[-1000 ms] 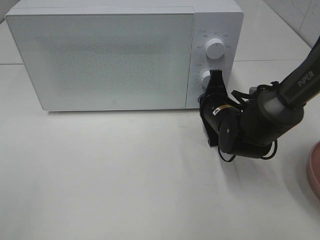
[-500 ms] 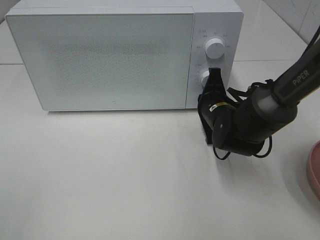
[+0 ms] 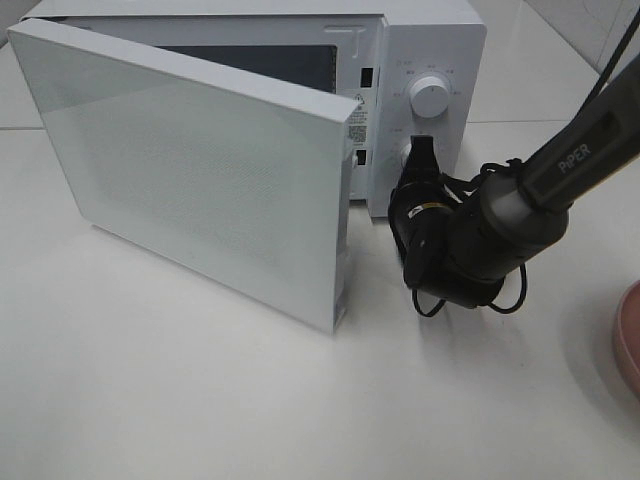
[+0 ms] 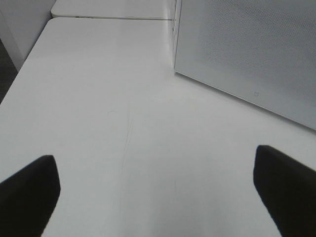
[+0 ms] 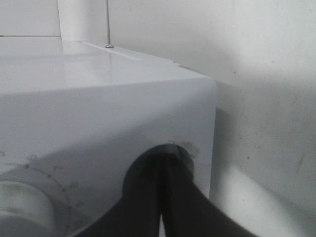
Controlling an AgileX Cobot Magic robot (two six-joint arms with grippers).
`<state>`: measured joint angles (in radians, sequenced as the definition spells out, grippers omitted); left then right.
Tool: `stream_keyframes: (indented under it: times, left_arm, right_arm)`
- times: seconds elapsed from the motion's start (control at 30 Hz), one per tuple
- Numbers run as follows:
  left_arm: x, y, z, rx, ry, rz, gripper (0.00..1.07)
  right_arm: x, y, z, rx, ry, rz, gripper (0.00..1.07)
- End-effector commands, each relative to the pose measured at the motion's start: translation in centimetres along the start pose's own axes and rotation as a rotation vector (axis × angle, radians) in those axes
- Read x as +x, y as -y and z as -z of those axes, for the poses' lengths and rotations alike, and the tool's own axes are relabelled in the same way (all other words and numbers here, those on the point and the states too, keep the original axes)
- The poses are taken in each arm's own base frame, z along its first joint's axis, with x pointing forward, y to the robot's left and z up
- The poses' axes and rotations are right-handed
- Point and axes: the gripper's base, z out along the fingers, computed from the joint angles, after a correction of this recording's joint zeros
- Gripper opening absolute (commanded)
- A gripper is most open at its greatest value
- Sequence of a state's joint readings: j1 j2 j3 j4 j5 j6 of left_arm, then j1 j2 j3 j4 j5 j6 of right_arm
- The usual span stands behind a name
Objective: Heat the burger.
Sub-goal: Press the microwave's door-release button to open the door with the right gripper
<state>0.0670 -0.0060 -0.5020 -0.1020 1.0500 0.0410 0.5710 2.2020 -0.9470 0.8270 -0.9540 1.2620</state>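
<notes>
Close against microwave (image 3: 440, 40), right hand (image 3: 419, 152)

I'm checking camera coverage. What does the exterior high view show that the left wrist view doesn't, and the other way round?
Only the exterior high view shows the microwave's dark inside, the upper knob, the right gripper at the lower knob, and a pink plate's edge. Only the left wrist view shows the left gripper, fingertips wide apart above the table. Both show the open door's outer face and the white table.
</notes>
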Motion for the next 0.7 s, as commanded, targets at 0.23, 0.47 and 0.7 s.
stream_keyframes:
  times: [0.23, 0.47, 0.7]
  left_arm:
    - [0.1, 0.0, 0.2, 0.002, 0.029, 0.002, 1.00]
    - [0.1, 0.0, 0.2, 0.002, 0.029, 0.002, 1.00]
    - [0.1, 0.0, 0.2, 0.002, 0.029, 0.002, 1.00]
  right_arm:
    - [0.3, -3.4, -0.6, -0.193, -0.021, 0.007, 0.00]
    - [1.2, -3.1, 0.0, -0.109, -0.071, 0.014, 0.00]
    - [0.3, -2.5, 1.2, -0.044, -0.076, 0.050, 0.00]
